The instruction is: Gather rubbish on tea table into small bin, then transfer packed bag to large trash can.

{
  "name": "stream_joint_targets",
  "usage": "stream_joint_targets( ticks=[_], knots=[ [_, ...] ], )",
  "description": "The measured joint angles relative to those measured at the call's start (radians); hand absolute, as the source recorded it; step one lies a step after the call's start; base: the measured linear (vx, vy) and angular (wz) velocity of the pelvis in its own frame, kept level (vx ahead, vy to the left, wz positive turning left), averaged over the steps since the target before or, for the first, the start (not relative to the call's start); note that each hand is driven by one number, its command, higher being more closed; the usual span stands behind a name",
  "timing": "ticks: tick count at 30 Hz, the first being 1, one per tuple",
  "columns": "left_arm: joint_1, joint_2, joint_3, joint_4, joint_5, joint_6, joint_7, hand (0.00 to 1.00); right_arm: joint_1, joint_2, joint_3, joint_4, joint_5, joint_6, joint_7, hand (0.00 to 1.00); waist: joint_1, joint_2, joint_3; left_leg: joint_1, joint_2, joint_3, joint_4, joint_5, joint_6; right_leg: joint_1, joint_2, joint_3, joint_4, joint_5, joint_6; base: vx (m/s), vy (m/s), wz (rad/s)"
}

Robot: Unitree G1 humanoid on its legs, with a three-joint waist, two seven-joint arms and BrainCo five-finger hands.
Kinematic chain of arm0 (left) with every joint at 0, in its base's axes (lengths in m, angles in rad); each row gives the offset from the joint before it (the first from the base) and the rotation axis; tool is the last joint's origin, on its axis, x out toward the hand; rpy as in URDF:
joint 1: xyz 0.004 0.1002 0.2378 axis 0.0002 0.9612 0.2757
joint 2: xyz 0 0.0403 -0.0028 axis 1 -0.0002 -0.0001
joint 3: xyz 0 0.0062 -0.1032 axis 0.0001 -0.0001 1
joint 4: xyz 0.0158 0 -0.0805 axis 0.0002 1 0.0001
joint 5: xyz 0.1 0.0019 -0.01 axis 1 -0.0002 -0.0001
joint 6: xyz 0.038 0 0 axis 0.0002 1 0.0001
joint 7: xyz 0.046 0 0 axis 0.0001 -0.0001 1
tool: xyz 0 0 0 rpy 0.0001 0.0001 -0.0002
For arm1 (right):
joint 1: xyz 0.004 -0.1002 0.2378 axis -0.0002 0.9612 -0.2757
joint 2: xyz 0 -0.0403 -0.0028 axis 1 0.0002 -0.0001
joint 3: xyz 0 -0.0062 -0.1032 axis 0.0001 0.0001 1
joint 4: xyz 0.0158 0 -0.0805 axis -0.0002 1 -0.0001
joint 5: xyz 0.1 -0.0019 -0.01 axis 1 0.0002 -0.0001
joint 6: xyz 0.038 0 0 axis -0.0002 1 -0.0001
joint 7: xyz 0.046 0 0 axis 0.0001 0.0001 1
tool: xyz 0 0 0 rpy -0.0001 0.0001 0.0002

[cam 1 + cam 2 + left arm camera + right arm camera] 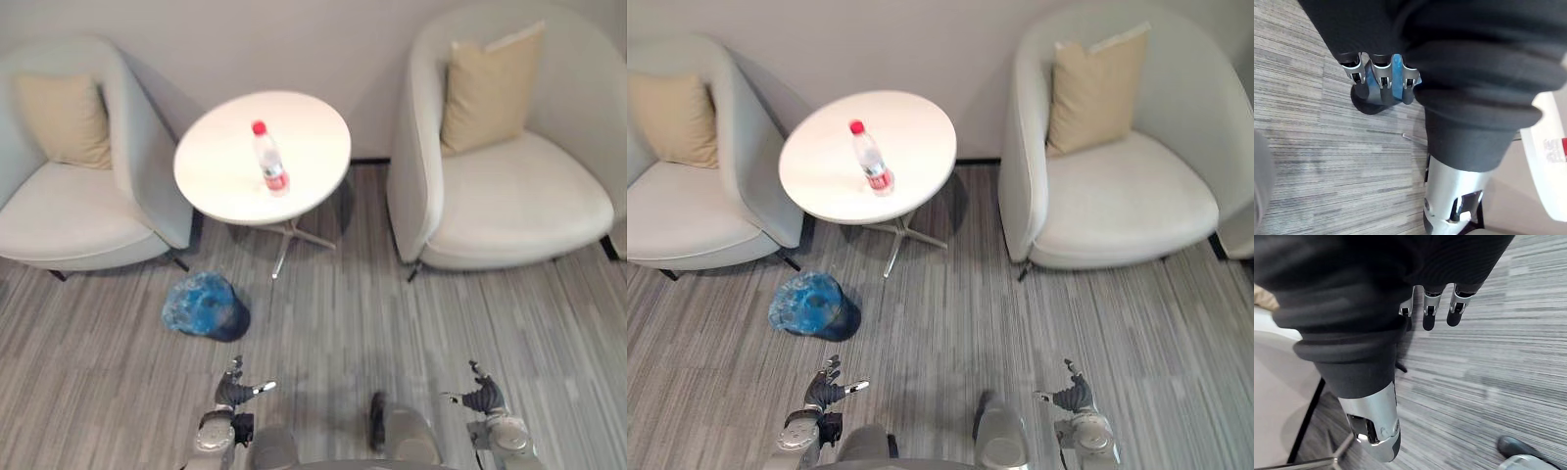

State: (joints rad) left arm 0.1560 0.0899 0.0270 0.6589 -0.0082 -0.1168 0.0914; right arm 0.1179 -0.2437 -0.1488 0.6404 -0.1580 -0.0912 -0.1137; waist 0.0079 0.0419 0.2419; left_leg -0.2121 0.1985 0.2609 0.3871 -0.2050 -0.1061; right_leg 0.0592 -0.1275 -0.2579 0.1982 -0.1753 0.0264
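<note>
The round desk (225,181) has a smooth, matt white top on thin, shiny metal legs (283,247). The bottle (268,159) on it is clear plastic with a red plastic cap. At seven o'clock from the desk stands a dark bin lined with a crinkled, glossy blue plastic bag (204,305) on the matt, grey-striped floor (392,323). The left armchair (69,211) at nine o'clock and the right armchair (519,196) at three o'clock wear smooth pale upholstery.
</note>
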Motion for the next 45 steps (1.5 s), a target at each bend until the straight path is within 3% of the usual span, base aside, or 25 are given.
stream_joint_targets(
  ticks=[1, 2, 3, 4, 6, 7, 8, 9, 10, 11, 12, 13, 15, 16, 17, 18, 19, 21, 23, 28, 35, 37, 45],
  knots=[
    [0.001, -0.004, 0.000, 0.000, 0.000, 0.000, 0.000, 0.00, 0.002, -0.004, -0.001, 0.000, 0.000, 0.000, -0.001, 0.00, 0.003, 0.010, -0.005, 0.004, -0.013, -0.001, -0.089, 0.068, 0.009, 0.014, 0.006, -0.001, -0.015, -0.003, 0.016, 0.27, 0.089, -0.05],
    [0.013, -0.010, 0.000, 0.000, 0.000, -0.001, 0.001, 0.00, 0.006, -0.013, 0.001, 0.001, 0.000, 0.000, -0.001, 0.00, 0.007, 0.034, -0.008, 0.000, -0.010, -0.011, -0.162, 0.224, 0.028, 0.035, 0.029, 0.003, -0.026, -0.018, 0.047, 0.34, 0.150, -0.08],
    [0.014, -0.002, 0.002, 0.012, 0.000, 0.002, 0.001, 0.00, -0.001, 0.006, 0.005, 0.014, -0.001, 0.007, -0.001, 0.00, 0.010, 0.015, -0.010, 0.007, -0.033, -0.011, -0.122, 0.241, 0.074, 0.060, 0.003, 0.014, -0.026, -0.033, 0.067, 0.42, 0.177, 0.04],
    [0.022, 0.006, 0.005, 0.012, 0.001, 0.002, 0.001, 0.00, 0.009, 0.020, 0.009, 0.004, -0.001, 0.000, 0.000, 0.00, 0.009, -0.020, -0.024, 0.004, -0.070, -0.012, -0.113, 0.197, 0.086, 0.060, -0.037, 0.013, -0.018, -0.063, 0.092, 0.41, 0.165, 0.13],
    [0.020, 0.002, 0.001, 0.016, 0.001, 0.005, -0.002, 0.00, 0.001, 0.025, 0.009, 0.004, -0.002, 0.001, 0.000, 0.00, 0.009, -0.043, -0.024, -0.008, -0.104, -0.009, -0.068, 0.120, 0.099, 0.044, -0.085, 0.022, 0.059, -0.096, 0.108, 0.32, 0.130, 0.17],
    [0.024, -0.003, -0.005, 0.018, 0.001, 0.011, -0.002, 0.00, -0.005, 0.025, 0.010, 0.005, -0.003, 0.002, 0.001, 0.00, 0.007, -0.043, -0.024, 0.006, -0.112, -0.006, -0.056, 0.088, 0.102, 0.006, -0.111, 0.051, 0.173, -0.100, 0.115, 0.30, 0.134, 0.09],
    [0.026, 0.000, -0.013, 0.018, 0.001, 0.013, -0.002, 0.00, -0.006, 0.030, 0.010, 0.005, -0.005, 0.001, 0.001, 0.00, 0.006, -0.043, -0.024, 0.022, -0.120, -0.003, -0.058, 0.077, 0.105, -0.020, -0.125, 0.070, 0.248, -0.094, 0.124, 0.30, 0.134, 0.11],
    [0.027, 0.012, -0.027, 0.018, 0.001, 0.014, -0.003, 0.00, -0.011, 0.040, 0.015, 0.005, -0.010, 0.002, 0.002, 0.00, 0.007, -0.046, -0.024, 0.057, -0.137, -0.009, -0.058, 0.053, 0.114, -0.069, -0.153, 0.102, 0.406, -0.055, 0.171, 0.32, 0.111, 0.16],
    [0.032, 0.019, -0.029, 0.017, 0.001, 0.015, -0.003, 0.00, -0.007, 0.042, 0.041, 0.005, -0.012, 0.003, 0.003, 0.00, 0.006, -0.044, -0.024, 0.102, -0.144, -0.017, -0.065, 0.034, 0.128, -0.124, -0.167, 0.137, 0.548, -0.004, 0.191, 0.32, 0.109, 0.15],
    [0.033, 0.026, -0.034, 0.014, 0.001, 0.016, -0.002, 0.00, -0.005, 0.045, 0.054, 0.004, -0.014, 0.003, 0.005, 0.00, 0.003, -0.043, -0.026, 0.123, -0.144, -0.018, -0.071, 0.027, 0.133, -0.141, -0.164, 0.151, 0.587, -0.025, 0.178, 0.32, 0.072, 0.20],
    [0.028, 0.037, -0.036, 0.013, 0.001, 0.016, -0.002, 0.00, -0.003, 0.044, 0.078, 0.001, -0.023, 0.001, 0.006, 0.00, 0.005, -0.038, -0.031, 0.153, -0.144, -0.031, -0.086, 0.026, 0.130, -0.173, -0.144, 0.151, 0.601, -0.091, 0.141, 0.31, 0.020, 0.39],
    [0.020, 0.039, -0.036, 0.013, 0.001, 0.016, -0.001, 0.00, -0.006, 0.044, 0.090, -0.004, -0.040, -0.001, 0.007, 0.00, -0.002, -0.033, -0.032, 0.177, -0.141, -0.057, -0.110, 0.028, 0.128, -0.204, -0.109, 0.152, 0.560, -0.119, 0.098, 0.36, -0.023, 0.56],
    [0.011, 0.046, -0.035, -0.004, 0.001, 0.011, 0.001, 0.00, -0.004, 0.044, 0.091, -0.014, -0.048, -0.002, 0.008, 0.00, -0.019, -0.025, -0.029, 0.200, -0.127, -0.102, -0.133, 0.036, 0.115, -0.247, -0.038, 0.155, 0.430, -0.126, 0.080, 0.37, -0.112, 0.76],
    [0.010, 0.052, -0.034, -0.004, 0.001, 0.006, 0.001, 0.00, 0.001, 0.043, 0.090, -0.049, -0.049, -0.003, 0.007, 0.00, -0.021, -0.030, -0.031, 0.212, -0.126, -0.117, -0.141, 0.038, 0.109, -0.258, -0.004, 0.174, 0.274, -0.095, 0.067, 0.31, -0.127, 0.68],
    [0.013, 0.064, -0.034, -0.004, 0.001, 0.002, 0.001, 0.00, 0.012, 0.044, 0.092, -0.071, -0.050, -0.003, 0.008, 0.00, -0.019, -0.043, -0.037, 0.217, -0.137, -0.118, -0.143, 0.038, 0.099, -0.250, 0.002, 0.179, 0.171, -0.010, 0.049, 0.32, -0.123, 0.68],
    [0.015, 0.046, -0.034, 0.004, 0.002, 0.004, 0.000, 0.00, 0.021, 0.026, 0.093, -0.097, -0.061, -0.009, 0.007, 0.00, -0.022, -0.017, -0.043, 0.233, -0.129, -0.135, -0.150, 0.028, 0.077, -0.225, 0.012, 0.160, 0.148, 0.075, 0.025, 0.27, -0.072, 0.38],
    [0.024, 0.029, -0.035, -0.009, 0.002, 0.000, -0.002, 0.00, 0.031, 0.015, 0.103, -0.118, -0.079, -0.010, 0.008, 0.00, -0.016, -0.001, -0.057, 0.238, -0.106, -0.127, -0.162, 0.034, 0.066, -0.213, 0.027, 0.154, 0.125, 0.083, 0.016, 0.38, -0.149, 0.22],
    [0.049, 0.009, -0.034, -0.021, 0.002, -0.002, -0.003, 0.00, 0.033, -0.003, 0.141, -0.200, -0.103, -0.016, 0.011, 0.00, -0.001, 0.024, -0.073, 0.271, -0.089, -0.119, -0.218, 0.053, 0.037, -0.178, 0.054, 0.144, 0.071, 0.086, 0.011, 0.27, -0.126, -0.04],
    [0.051, 0.003, -0.035, -0.023, 0.002, -0.006, -0.005, 0.00, 0.043, -0.003, 0.159, -0.268, -0.129, -0.036, 0.022, 0.00, 0.001, 0.029, -0.077, 0.301, -0.075, -0.123, -0.254, 0.064, 0.020, -0.132, 0.071, 0.124, 0.024, 0.089, 0.006, 0.18, -0.066, 0.16],
    [0.076, 0.003, -0.034, -0.022, 0.019, -0.015, -0.009, 0.00, 0.042, 0.004, 0.217, -0.325, -0.157, -0.087, 0.041, 0.00, 0.011, 0.016, -0.089, 0.314, -0.077, -0.131, -0.273, 0.066, 0.020, -0.055, 0.071, 0.091, -0.082, 0.113, 0.010, 0.09, 0.010, 0.20],
    [0.109, 0.006, -0.034, -0.020, 0.021, -0.019, -0.024, 0.00, -0.012, 0.012, 0.250, -0.334, -0.156, -0.098, 0.049, 0.00, 0.041, 0.006, -0.096, 0.295, -0.114, -0.149, -0.276, 0.102, 0.035, -0.010, 0.044, 0.066, -0.178, 0.174, 0.023, 0.00, 0.038, 0.15],
    [0.110, 0.007, -0.034, -0.020, 0.022, -0.019, -0.024, 0.00, -0.061, 0.013, 0.269, -0.333, -0.154, -0.098, 0.025, 0.00, 0.062, 0.003, -0.097, 0.292, -0.118, -0.150, -0.285, 0.111, 0.037, -0.010, 0.039, 0.065, -0.199, 0.191, 0.023, -0.05, 0.027, 0.05],
    [0.121, 0.009, -0.034, -0.018, 0.021, -0.024, -0.022, 0.00, -0.219, 0.042, 0.264, -0.246, -0.101, -0.095, -0.064, 0.00, 0.067, -0.004, -0.097, 0.255, -0.125, -0.210, -0.362, 0.158, 0.044, -0.028, 0.048, -0.001, -0.239, 0.227, 0.015, -0.12, -0.021, 0.29]
  ],
)
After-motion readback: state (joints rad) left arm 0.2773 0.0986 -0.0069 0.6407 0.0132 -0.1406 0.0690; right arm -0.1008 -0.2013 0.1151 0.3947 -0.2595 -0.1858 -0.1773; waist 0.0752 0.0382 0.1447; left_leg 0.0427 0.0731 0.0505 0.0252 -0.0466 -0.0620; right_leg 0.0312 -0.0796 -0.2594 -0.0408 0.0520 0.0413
